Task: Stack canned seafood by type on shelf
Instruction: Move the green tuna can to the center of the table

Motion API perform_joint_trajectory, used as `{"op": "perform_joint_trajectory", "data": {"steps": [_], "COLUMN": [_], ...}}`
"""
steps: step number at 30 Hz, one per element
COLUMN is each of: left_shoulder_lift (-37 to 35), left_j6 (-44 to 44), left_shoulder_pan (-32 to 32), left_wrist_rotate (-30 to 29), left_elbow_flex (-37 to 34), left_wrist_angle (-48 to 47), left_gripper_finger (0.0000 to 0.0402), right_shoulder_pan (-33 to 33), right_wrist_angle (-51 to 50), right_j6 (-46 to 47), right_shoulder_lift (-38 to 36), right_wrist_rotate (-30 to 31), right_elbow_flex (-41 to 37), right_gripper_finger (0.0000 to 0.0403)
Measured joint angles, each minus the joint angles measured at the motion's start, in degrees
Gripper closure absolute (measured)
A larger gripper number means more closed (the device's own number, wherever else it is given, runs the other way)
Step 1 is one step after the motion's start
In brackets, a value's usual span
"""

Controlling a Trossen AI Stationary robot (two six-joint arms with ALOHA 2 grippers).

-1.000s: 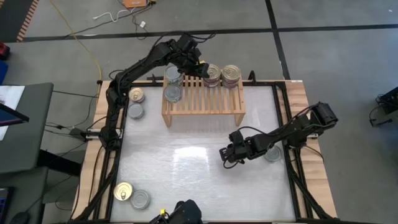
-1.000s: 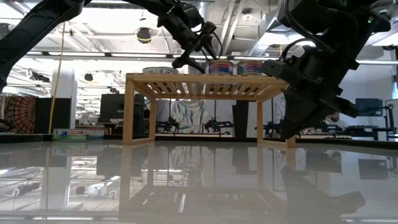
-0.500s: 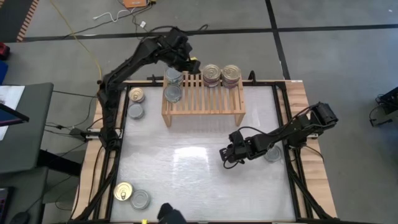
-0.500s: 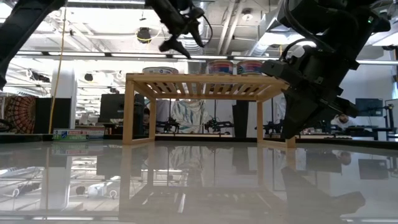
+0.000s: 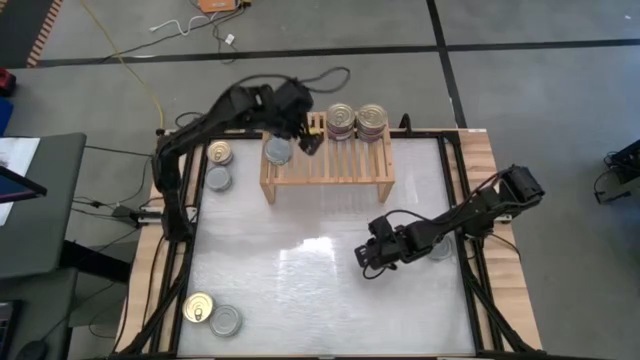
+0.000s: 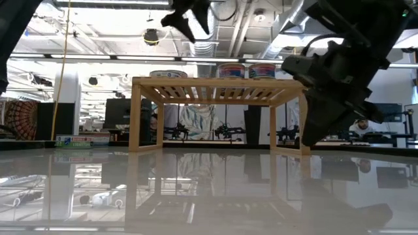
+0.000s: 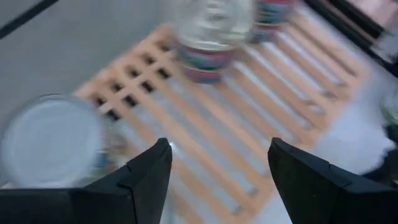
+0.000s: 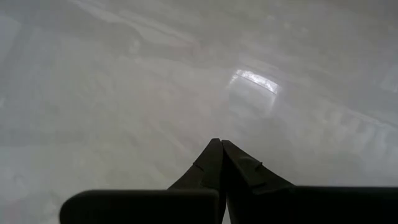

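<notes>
The light-wood shelf (image 5: 335,165) stands at the table's far side. On it are a silver-topped stack of canned seafood (image 5: 278,151) at the left and two stacks (image 5: 341,120) (image 5: 372,119) on the far edge. My left gripper (image 5: 308,140) hangs open and empty well above the slats (image 7: 217,146), between the left stack and the two far stacks. My right gripper (image 5: 366,264) is shut and empty, just above the white table top (image 8: 219,144), right of centre. A single can (image 5: 438,249) lies on the table beside the right arm.
Loose cans lie on the table: a gold-lidded one (image 5: 219,153) and a silver one (image 5: 217,178) left of the shelf, another gold (image 5: 199,307) and silver one (image 5: 227,321) at the near left corner. The table's middle (image 5: 300,250) is bare.
My left gripper has risen from the far middle of the shelf top, swung toward the table's near edge over the slats and rolled as it went. It has stayed open and empty. The cans on the shelf have not moved.
</notes>
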Motion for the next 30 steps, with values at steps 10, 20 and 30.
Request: {"op": "perform_joint_trajectory", "data": {"steps": [10,20,30], "left_shoulder_lift": [0.24,0.2,-0.62], "left_j6": [-4.78,-13.97,-25.83], "left_shoulder_pan": [-10.53,-21.64,-30.92], "left_wrist_rotate": [-6.34,-19.2,-20.66], "left_elbow_flex": [-1.57,-1.53,-18.83], "left_wrist_angle": [-0.34,-4.23,2.77], "left_gripper_finger": [0.0146,0.0146,0.0146], "right_shoulder_pan": [4.26,9.43,14.38], "right_wrist_angle": [0.41,1.26,4.04], "right_j6": [1.53,3.03,3.19], "right_shoulder_lift": [0.0,0.0,0.0], "right_wrist_rotate": [-0.06,-1.69,-1.71], "right_elbow_flex": [0.0,0.0,0.0], "right_gripper_finger": [0.0372,0.0372,0.0372]}}
